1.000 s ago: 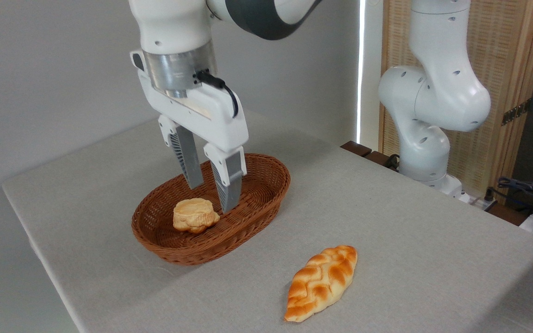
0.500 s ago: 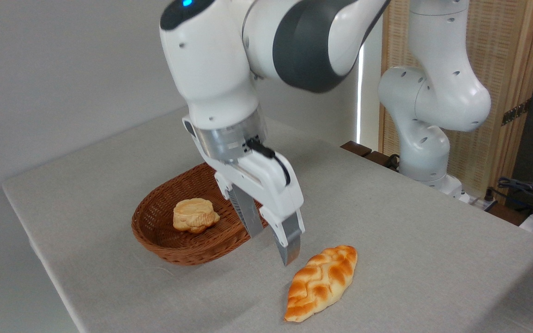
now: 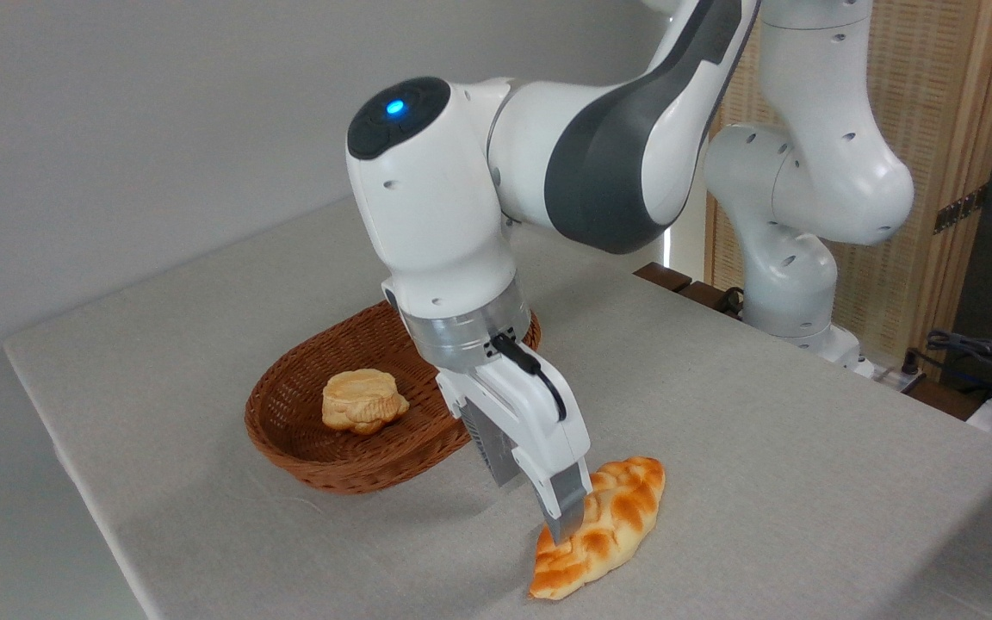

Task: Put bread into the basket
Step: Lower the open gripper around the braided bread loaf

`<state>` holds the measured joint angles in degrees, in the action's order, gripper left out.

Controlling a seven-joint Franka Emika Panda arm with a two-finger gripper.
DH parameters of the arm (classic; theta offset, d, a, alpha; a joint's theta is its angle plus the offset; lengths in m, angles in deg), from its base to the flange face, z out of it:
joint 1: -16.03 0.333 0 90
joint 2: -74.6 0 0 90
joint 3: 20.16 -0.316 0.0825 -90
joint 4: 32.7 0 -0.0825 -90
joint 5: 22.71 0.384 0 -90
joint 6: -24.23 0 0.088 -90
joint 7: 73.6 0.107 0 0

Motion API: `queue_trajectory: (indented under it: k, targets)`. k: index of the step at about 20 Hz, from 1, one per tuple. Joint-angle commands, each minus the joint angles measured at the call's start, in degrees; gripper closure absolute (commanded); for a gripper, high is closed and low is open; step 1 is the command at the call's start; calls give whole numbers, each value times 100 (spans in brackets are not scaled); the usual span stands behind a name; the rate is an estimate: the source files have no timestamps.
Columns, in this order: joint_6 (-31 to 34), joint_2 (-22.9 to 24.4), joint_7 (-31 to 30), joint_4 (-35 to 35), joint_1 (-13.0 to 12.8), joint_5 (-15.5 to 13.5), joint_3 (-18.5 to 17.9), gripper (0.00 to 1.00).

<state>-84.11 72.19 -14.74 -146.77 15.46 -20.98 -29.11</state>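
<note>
Hovering low over the near half of the bread (image 3: 599, 525), which lies flat on the table (image 3: 763, 430) just right of the basket (image 3: 332, 456), the gripper (image 3: 561, 517) shows only one finger clearly, but its jaws are fully spread. If that finger comes down on the plaited top instead of beside it, the loaf could get shoved or dented. A pinch so near one pointed end might let it swing and slip before clearing the braided rim, where a small bun (image 3: 362, 400) already sits.
</note>
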Motion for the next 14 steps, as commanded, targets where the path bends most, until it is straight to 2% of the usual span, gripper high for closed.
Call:
queue_trajectory:
  k: [1, 14]
  targets:
    - [-125, -57, 90, -89, -40, 73, -46, 0]
    - [-187, -110, 90, -90, -48, 64, -38, 0]
